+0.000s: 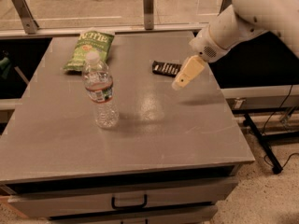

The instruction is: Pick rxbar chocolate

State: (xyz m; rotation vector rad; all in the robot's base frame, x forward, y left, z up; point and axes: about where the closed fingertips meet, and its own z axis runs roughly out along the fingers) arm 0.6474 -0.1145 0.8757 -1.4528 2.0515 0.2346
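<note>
The rxbar chocolate [166, 68] is a small flat dark bar with pale lettering, lying on the grey table [140, 139] toward the back right. My gripper [187, 73], with cream-coloured fingers, hangs from the white arm [252, 17] just right of the bar's right end and a little above the table. It holds nothing.
A clear water bottle [100, 90] with a white cap stands upright left of centre. A green chip bag [91, 47] lies at the back left. A glass railing [148, 3] runs behind the table. A drawer handle [129, 202] is on the table's front.
</note>
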